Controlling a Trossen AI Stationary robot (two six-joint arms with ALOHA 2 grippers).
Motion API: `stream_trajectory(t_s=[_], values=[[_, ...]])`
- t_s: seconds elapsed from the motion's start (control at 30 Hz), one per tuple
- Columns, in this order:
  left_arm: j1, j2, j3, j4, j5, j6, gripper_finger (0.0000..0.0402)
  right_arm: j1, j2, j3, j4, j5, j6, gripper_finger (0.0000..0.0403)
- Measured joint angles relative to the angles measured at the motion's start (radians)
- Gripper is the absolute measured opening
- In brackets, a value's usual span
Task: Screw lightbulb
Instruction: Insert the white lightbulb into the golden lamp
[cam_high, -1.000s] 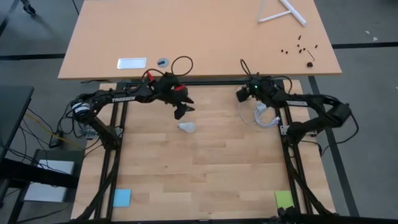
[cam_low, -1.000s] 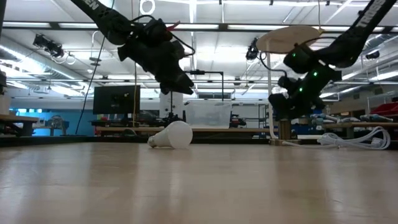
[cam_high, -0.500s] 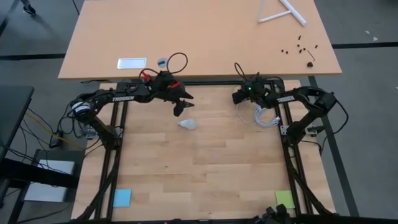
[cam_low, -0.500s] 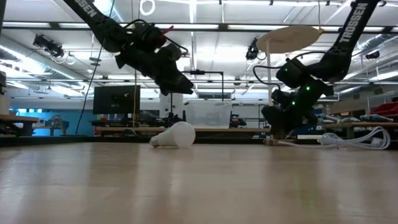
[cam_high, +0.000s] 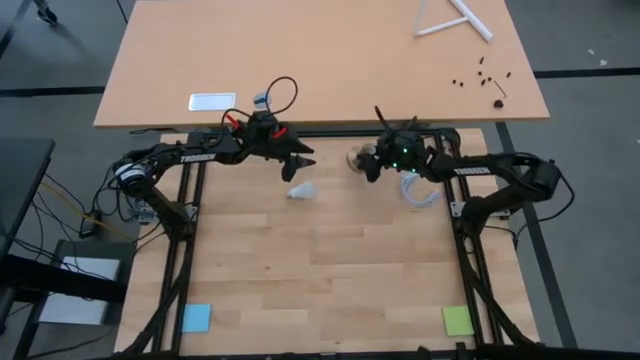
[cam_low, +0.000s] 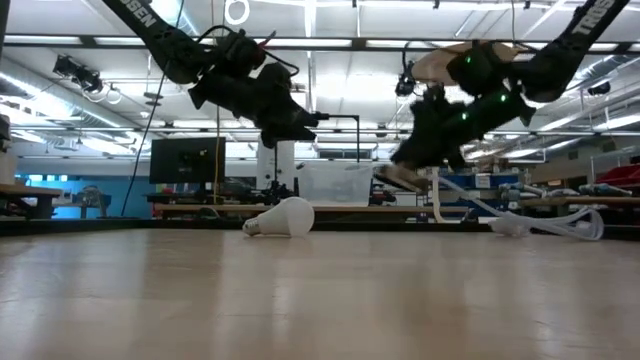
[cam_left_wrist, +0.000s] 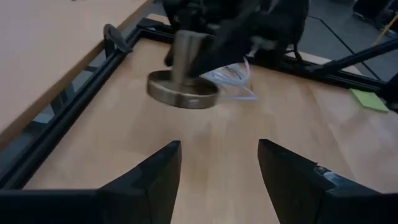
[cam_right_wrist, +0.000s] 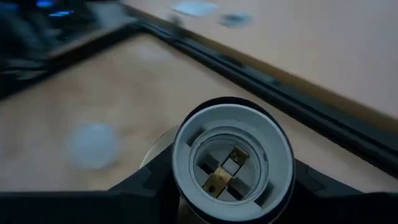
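So the lightbulb (cam_high: 301, 190) is just lying on its side on the worktop (cam_high: 320, 270), nobody holding it. My left gripper (cam_high: 297, 165) hangs right above it with fingers about half open. My right gripper (cam_high: 366, 163) is off to the bulb's right, pinching the socket (cam_right_wrist: 232, 160) and holding it up in the air, white cable (cam_high: 420, 190) trailing behind. My worry: the bulb's round, so a sloppy pinch could roll it away, and that cable might tug the socket crooked.
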Motion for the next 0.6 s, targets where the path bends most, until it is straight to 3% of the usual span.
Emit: stream_trajectory(t_s=[0.2,0.6], values=[[-0.087,0.0,0.001,-0.016,-0.044,0.033,0.0219,0.102,-0.028,0.0,0.027,-0.002,-0.064,0.018],[-0.17,0.001,0.001,-0.075,-0.082,0.036,0.0219,0.297,0.185,0.0,0.047,0.002,-0.173,0.018]])
